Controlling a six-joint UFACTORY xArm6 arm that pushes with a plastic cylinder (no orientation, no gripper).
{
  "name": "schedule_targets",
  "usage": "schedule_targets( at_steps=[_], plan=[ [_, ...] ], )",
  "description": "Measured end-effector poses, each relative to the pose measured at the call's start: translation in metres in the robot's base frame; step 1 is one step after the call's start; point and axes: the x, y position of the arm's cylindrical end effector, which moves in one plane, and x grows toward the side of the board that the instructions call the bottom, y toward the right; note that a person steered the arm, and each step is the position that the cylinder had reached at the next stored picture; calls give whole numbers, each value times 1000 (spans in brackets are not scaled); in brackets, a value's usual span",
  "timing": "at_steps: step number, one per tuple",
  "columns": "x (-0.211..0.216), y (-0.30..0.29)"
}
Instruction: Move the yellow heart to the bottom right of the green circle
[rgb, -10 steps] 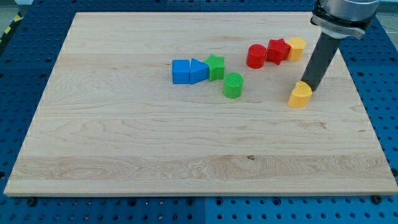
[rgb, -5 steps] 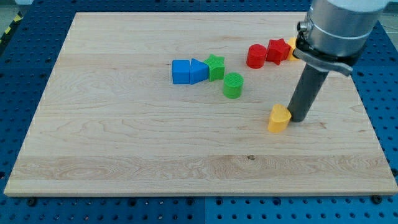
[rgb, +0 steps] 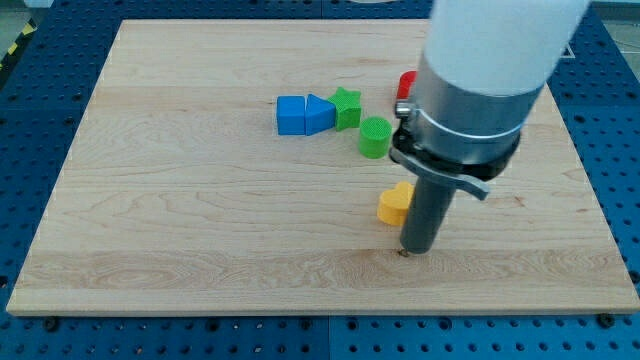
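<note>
The yellow heart (rgb: 394, 203) lies on the wooden board (rgb: 200, 230), below and slightly right of the green circle (rgb: 375, 137). My tip (rgb: 417, 248) rests on the board just below and right of the heart, the rod touching its right side. The arm's large body hides the blocks at the view's upper right.
A blue cube (rgb: 291, 115), a blue triangle (rgb: 319, 114) and a green star (rgb: 346, 106) stand in a row left of the green circle. A sliver of a red block (rgb: 405, 84) shows beside the arm. Blue pegboard surrounds the board.
My tip has swept down and to the left, pushing the yellow heart from the right side of the board to a spot below the green circle. The arm now covers the red and yellow blocks.
</note>
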Motion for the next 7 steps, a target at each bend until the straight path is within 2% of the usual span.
schedule_targets(
  at_steps=[2, 7],
  plan=[
    [-1, -9],
    [0, 33]
  ],
)
